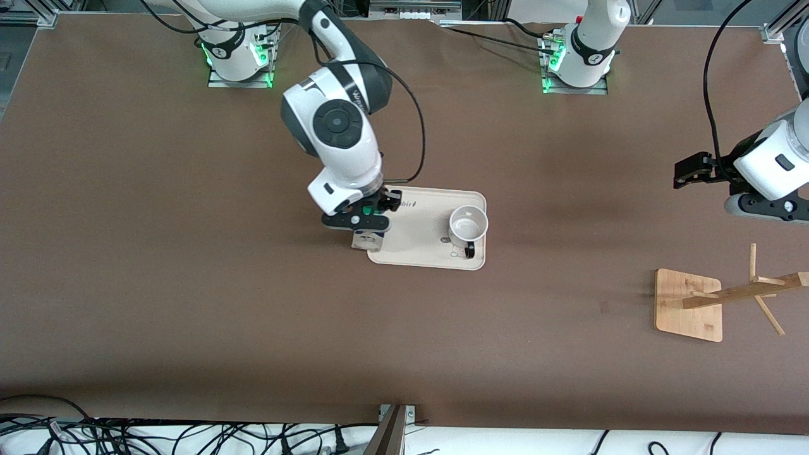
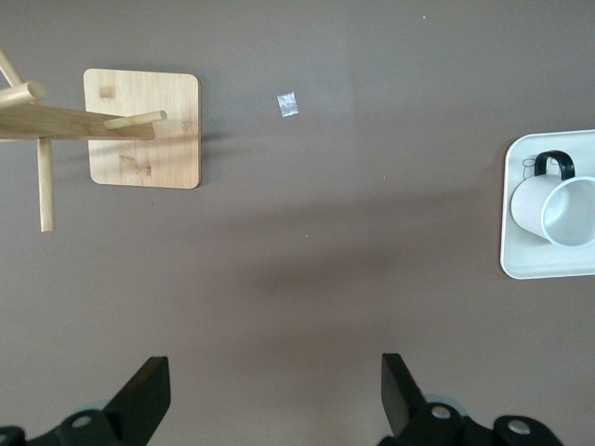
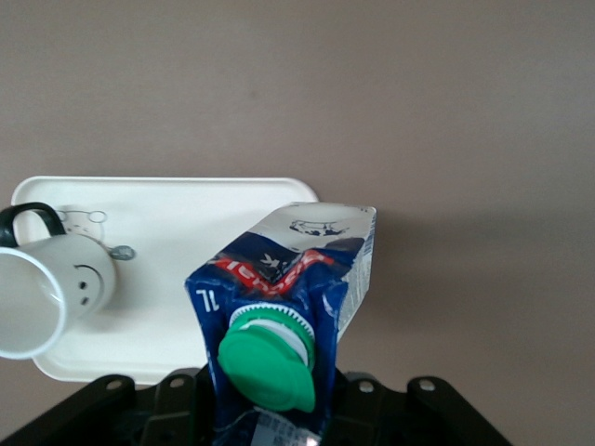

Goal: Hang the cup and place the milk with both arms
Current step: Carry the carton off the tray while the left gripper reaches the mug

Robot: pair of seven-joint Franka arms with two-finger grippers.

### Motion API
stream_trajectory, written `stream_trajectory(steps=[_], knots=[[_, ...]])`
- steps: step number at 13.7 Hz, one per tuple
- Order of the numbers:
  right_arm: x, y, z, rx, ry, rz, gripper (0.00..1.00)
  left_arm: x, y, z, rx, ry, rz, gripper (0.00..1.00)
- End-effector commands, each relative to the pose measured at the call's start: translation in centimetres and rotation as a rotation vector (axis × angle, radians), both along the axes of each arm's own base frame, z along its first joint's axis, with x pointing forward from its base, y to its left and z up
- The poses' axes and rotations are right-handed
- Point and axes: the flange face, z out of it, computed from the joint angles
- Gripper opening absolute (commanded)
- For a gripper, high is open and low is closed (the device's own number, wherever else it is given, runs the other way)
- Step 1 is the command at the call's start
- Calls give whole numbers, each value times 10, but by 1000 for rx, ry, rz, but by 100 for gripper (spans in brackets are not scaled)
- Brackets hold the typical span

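Bamboo rack (image 1: 692, 304) stands near the left pincer (image 2: 275, 390), which waits with fingers apart over bare surface (image 1: 189, 303). Right pincer (image 1: 357, 218) is clamped on the milk (image 3: 284, 316) over the tray's (image 1: 417, 243) edge; beside it the cup (image 1: 468, 226) sits on that tray.

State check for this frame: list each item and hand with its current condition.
milk: capped, gripped by right hand, over the tray's edge
cup: upright, on tray, not yet hung
cup rack: no cup on it
left hand: open, over bare table
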Motion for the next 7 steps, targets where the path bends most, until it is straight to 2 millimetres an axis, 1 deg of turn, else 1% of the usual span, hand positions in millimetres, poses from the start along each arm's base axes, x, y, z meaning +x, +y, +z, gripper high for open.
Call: stream_trajectory(steps=[1,2,3,4,5,7], knots=[[23,-75,32,10,48,112,20,5,0,6,0,-5,35,100],[35,-113,38,49,63,152,20,3,0,7,5,-1,49,100],[44,-152,41,98,77,195,20,-1,-8,5,4,26,47,100],[50,-189,37,117,91,232,20,-4,-22,3,4,52,42,100],[53,-221,31,125,101,261,20,-8,-31,-5,3,83,37,100],[54,-269,24,136,115,290,20,-13,-56,-18,-17,137,30,100]])
